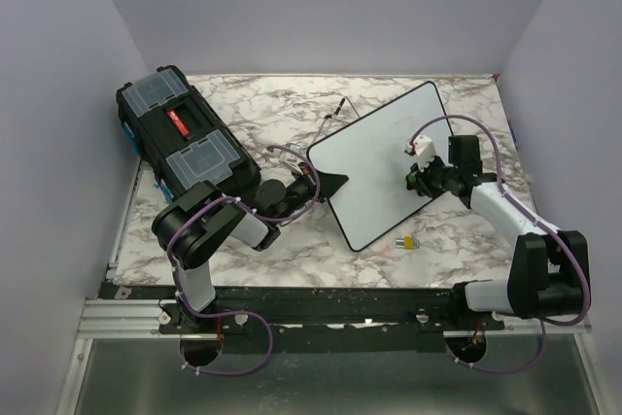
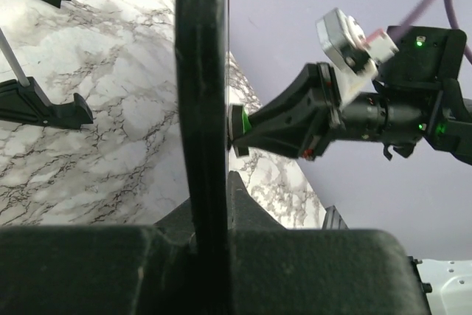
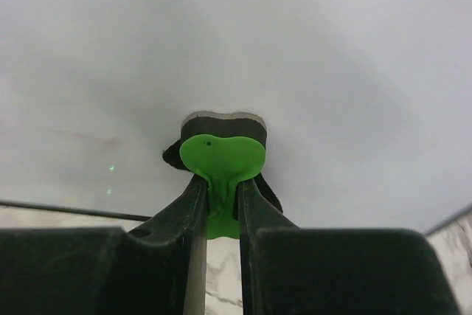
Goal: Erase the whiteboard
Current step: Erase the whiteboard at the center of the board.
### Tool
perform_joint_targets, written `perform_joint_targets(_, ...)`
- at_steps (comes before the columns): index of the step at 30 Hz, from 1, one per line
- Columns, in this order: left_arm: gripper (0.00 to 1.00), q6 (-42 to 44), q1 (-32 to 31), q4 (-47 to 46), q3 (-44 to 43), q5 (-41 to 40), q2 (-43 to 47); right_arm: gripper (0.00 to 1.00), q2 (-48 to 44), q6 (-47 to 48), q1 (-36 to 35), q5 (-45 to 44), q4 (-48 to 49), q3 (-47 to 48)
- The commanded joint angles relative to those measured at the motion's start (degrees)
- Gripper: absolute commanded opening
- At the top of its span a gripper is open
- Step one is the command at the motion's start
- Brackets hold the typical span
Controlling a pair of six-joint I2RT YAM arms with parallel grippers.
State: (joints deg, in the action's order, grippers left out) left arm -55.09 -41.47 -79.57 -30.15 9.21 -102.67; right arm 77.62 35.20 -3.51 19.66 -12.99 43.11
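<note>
The whiteboard is seen right of centre in the top view, set at an angle on the marbled surface, with its white face showing. It does not lie flat but is tilted up. Its left edge is clamped between the left fingers. In the left wrist view the black frame is seen edge-on, running up the middle of the view from between those closed fingers. At the left of that view black feet are shown over the marble. The right fingers are closed tightly on the stem of a green eraser. Its dark pad is pressed against the board's face near the centre of the right wrist view. A black toolbox is placed in the upper left of the top view, apart from the board. A small yellow object lies just below the board's lower edge.
</note>
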Motion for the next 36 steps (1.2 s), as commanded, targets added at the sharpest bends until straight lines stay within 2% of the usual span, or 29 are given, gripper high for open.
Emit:
perform_joint_targets(1,0.00,-2.91,-1.24,-11.69,-1.20,4.16,2.85,0.01,-3.25,7.73,-7.52,14.80,-10.12,-3.01)
perform_joint_targets(7,0.00,-3.75,-1.24,-11.75,-1.38,3.80,2.78,0.01,-6.38,8.92,-18.25,17.15,-10.83,-4.50)
perform_joint_targets(17,0.00,-4.24,-1.34,-11.73,-1.66,3.27,2.71,0.01,-0.87,4.65,-31.08,10.83,-5.00,4.85)
perform_joint_targets(20,0.00,-4.15,-1.24,-11.64,-1.61,3.17,2.83,0.00,-0.05,0.84,-31.76,6.76,-1.10,6.34)
perform_joint_targets(26,0.00,-4.45,-1.31,-11.64,-2.00,3.27,2.30,0.01,-1.34,-2.58,-31.78,-12.31,5.93,4.81)
perform_joint_targets(30,0.00,-4.68,-1.25,-11.68,-2.16,3.51,2.20,0.01,-3.74,-3.67,-30.66,-23.97,15.48,1.24)
perform_joint_targets(33,0.00,-4.68,-1.25,-11.73,-2.01,3.66,2.38,0.01,-3.73,-5.56,-27.95,-28.11,20.40,0.65)
perform_joint_targets(36,0.00,-4.68,-1.28,-11.75,-1.70,3.63,2.56,0.01,-3.10,-6.42,-26.05,-27.23,20.80,1.90)
